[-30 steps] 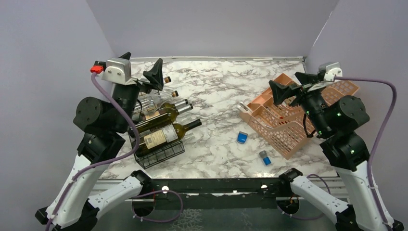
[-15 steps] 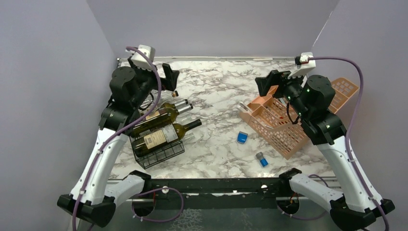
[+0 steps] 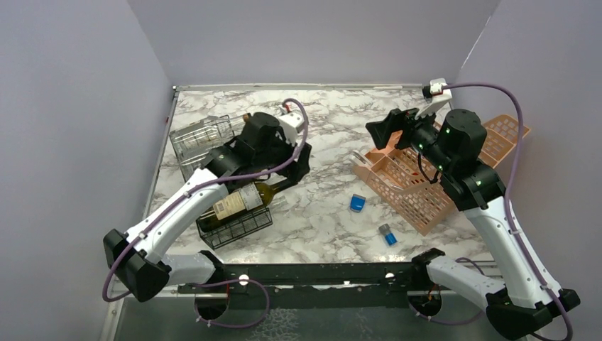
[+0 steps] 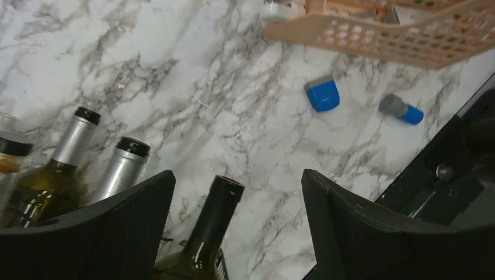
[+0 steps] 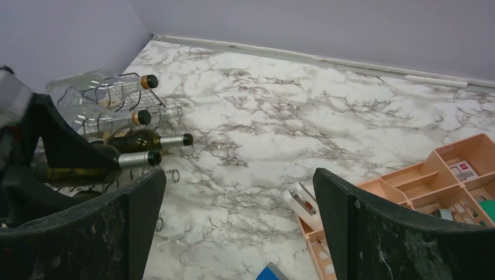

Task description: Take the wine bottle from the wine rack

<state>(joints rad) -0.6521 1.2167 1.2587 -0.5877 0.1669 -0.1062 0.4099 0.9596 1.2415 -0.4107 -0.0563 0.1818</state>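
Note:
The black wire wine rack stands at the left and holds several bottles lying on their sides. The front one is a green wine bottle with a paper label and a black-capped neck. My left gripper is open at the neck ends of the bottles. In the left wrist view the left gripper has that black-capped neck between its two fingers, nearer the left one, without touching it. My right gripper is open and empty in the air above the table's right half; it also shows in its wrist view.
Two silver-capped bottle necks lie left of the black-capped one. An orange-pink mesh organizer stands at the right. A blue block and a small blue-grey piece lie on the marble between rack and organizer.
My left arm swung from the back left, over the rack, down to the bottle necks. My right arm came down a little and its gripper shifted left. The bottles have not moved.

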